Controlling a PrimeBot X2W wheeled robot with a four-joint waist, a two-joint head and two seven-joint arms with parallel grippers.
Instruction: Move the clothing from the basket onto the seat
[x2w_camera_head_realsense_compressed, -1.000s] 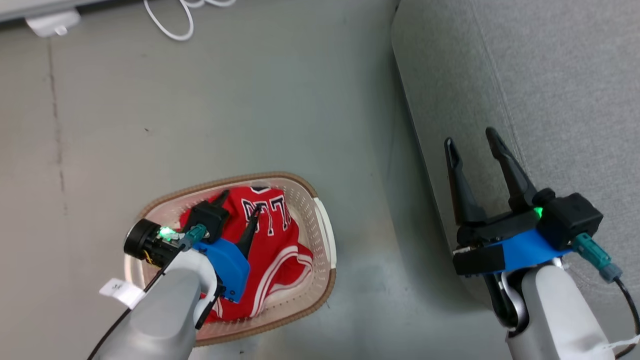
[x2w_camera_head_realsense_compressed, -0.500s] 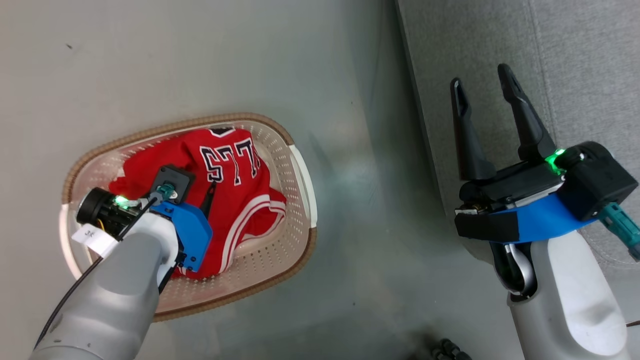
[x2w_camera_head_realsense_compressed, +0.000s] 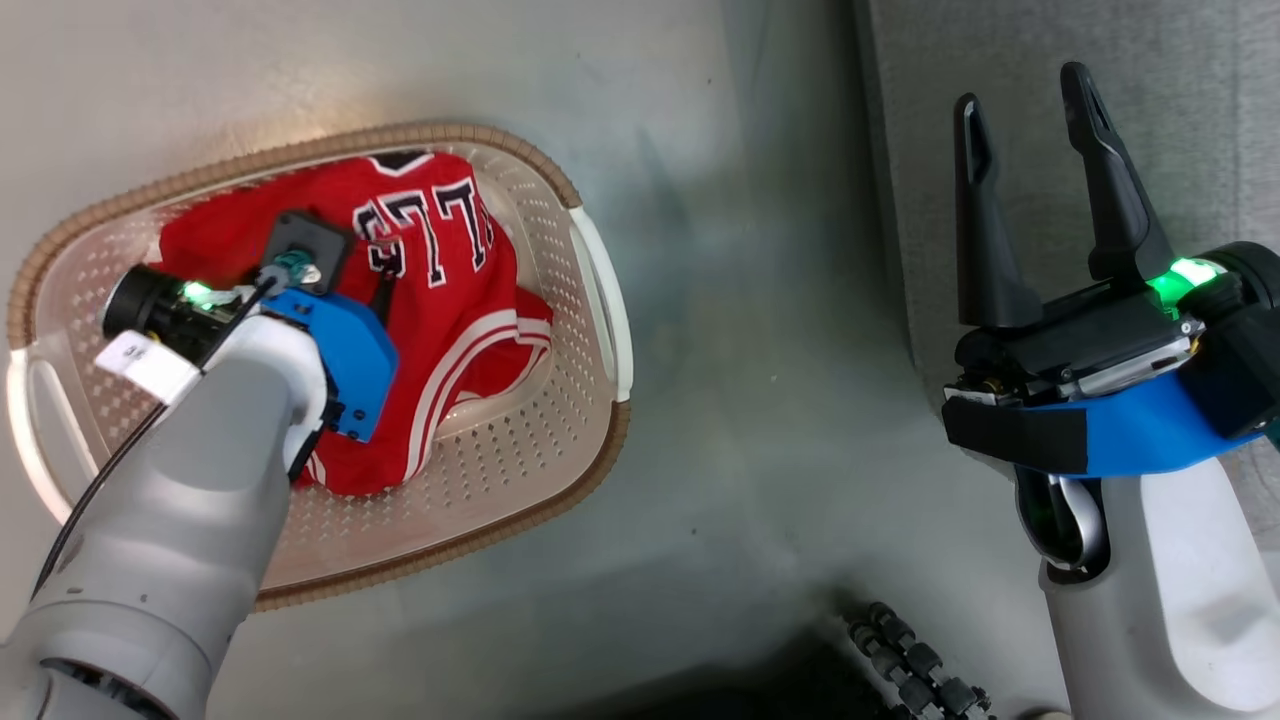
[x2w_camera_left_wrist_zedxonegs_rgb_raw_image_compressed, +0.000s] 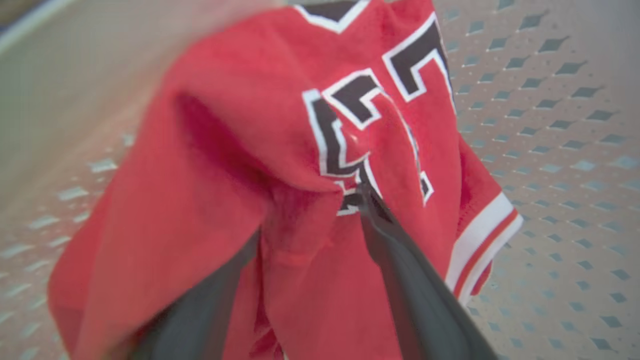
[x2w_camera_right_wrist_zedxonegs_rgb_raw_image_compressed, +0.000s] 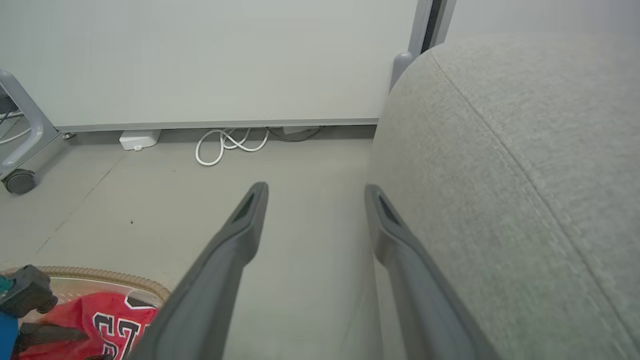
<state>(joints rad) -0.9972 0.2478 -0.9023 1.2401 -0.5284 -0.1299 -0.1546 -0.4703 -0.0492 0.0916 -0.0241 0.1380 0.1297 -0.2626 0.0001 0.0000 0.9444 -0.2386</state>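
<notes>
The clothing (x2w_camera_head_realsense_compressed: 470, 290) is red with white stripe trim and black-and-white lettering, and lies bunched in the cream basket (x2w_camera_head_realsense_compressed: 598, 300) on the floor. My left gripper (x2w_camera_head_realsense_compressed: 365, 290) reaches down into the basket with its fingers spread open. In the left wrist view a fold of the clothing (x2w_camera_left_wrist_zedxonegs_rgb_raw_image_compressed: 225, 150) lies between and over the fingers of the left gripper (x2w_camera_left_wrist_zedxonegs_rgb_raw_image_compressed: 315, 215), in front of the perforated basket wall (x2w_camera_left_wrist_zedxonegs_rgb_raw_image_compressed: 550, 125). My right gripper (x2w_camera_head_realsense_compressed: 1022, 95) stands open and empty over the edge of the light-grey seat (x2w_camera_head_realsense_compressed: 1180, 100). In the right wrist view, the right gripper (x2w_camera_right_wrist_zedxonegs_rgb_raw_image_compressed: 315, 190) is beside the seat (x2w_camera_right_wrist_zedxonegs_rgb_raw_image_compressed: 500, 175).
Bare grey floor separates the basket from the seat. A coiled white cable (x2w_camera_right_wrist_zedxonegs_rgb_raw_image_compressed: 220, 147) and a white box (x2w_camera_right_wrist_zedxonegs_rgb_raw_image_compressed: 139, 139) lie by the far wall, and a caster wheel (x2w_camera_right_wrist_zedxonegs_rgb_raw_image_compressed: 19, 181) stands at the left. A black ridged part (x2w_camera_head_realsense_compressed: 915, 660) shows at the head view's bottom edge.
The head camera has tilted down and come closer. My left gripper has sunk deeper into the clothing in the basket. Both grippers stay open.
</notes>
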